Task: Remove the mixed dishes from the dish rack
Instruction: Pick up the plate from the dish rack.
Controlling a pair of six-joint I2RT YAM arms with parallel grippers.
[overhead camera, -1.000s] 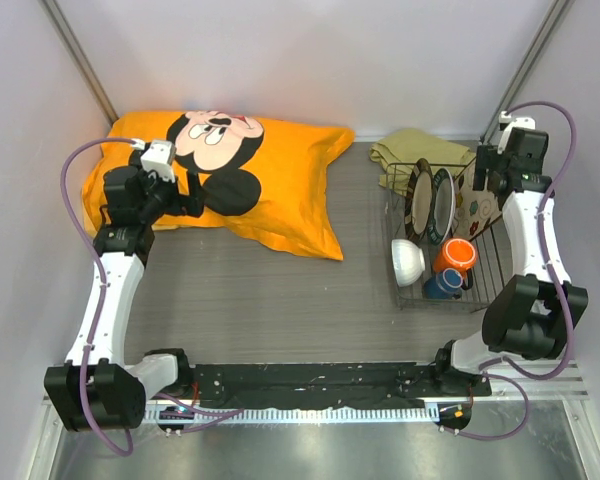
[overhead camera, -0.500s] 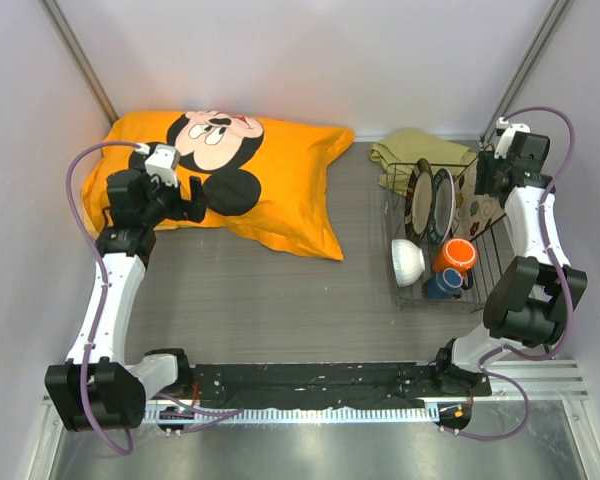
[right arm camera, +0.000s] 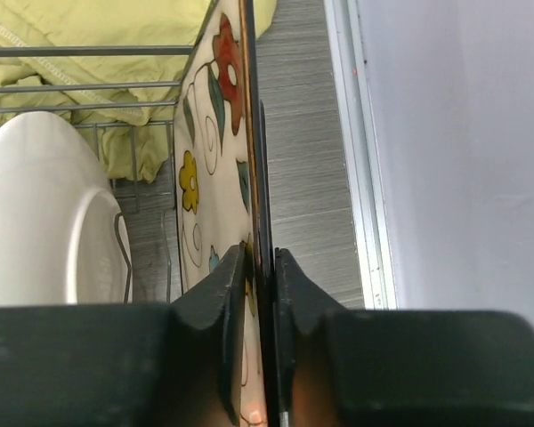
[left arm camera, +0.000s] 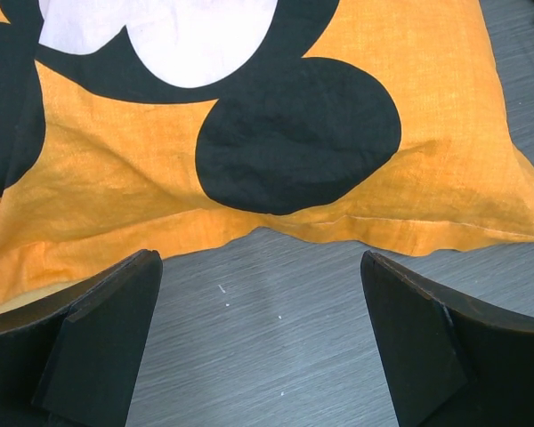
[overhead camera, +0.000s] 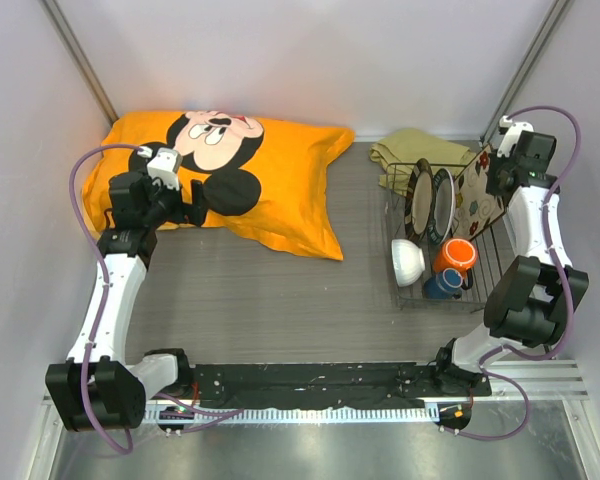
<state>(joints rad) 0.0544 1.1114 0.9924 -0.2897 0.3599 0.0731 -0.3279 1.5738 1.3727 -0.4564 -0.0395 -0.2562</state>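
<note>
Unloading looks barely started: all the dishes sit in the dish rack (overhead camera: 435, 303). The right tool (right arm camera: 258, 267) pinches the upright square cream floral plate (right arm camera: 198, 187) at the rack's right side. The left tool (left arm camera: 258, 285) hangs spread wide over the Mickey Mouse pillow (left arm camera: 427, 178).

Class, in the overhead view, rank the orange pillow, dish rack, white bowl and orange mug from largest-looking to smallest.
1. orange pillow
2. dish rack
3. white bowl and orange mug: about alike, so not ranked apart.

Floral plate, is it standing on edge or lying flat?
On edge: the square floral plate stands upright, its rim pinched by the right gripper.
</note>
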